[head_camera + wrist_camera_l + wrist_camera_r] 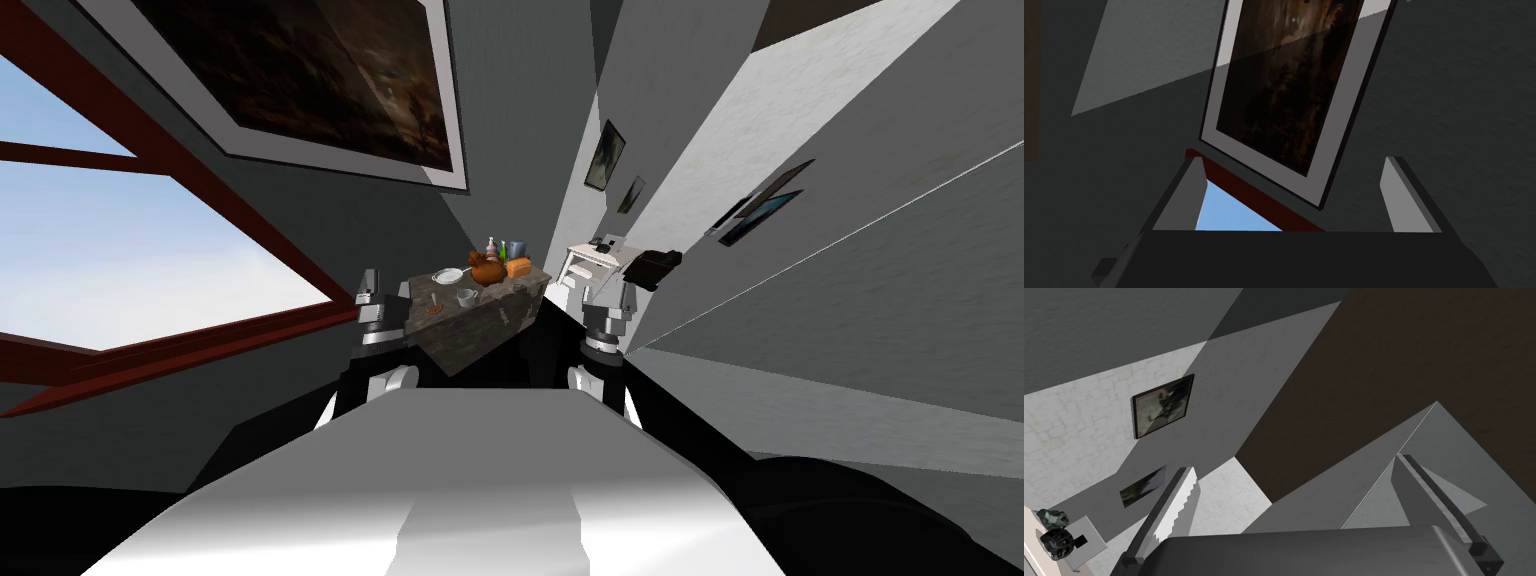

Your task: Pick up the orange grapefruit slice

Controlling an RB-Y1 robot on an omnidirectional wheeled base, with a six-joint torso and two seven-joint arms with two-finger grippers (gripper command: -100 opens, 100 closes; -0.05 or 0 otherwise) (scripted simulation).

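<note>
Grapefruit slice (433, 311) lies on table (480, 325), apart from left fingers (1179, 200).

The left gripper (1292, 160) has its two grey fingers (1179, 200) spread wide apart, rising from the dark body with nothing between them. Beyond the fingertips hangs a framed picture (1289, 85), dark brown inside a pale border, its near corner reaching into the gap. Its subject is too murky to make out, perhaps a landscape. Nearer the hand, a red-brown window frame (1249, 187) edges blue sky (1234, 215). Grey wall (1464, 100) surrounds them.
</note>
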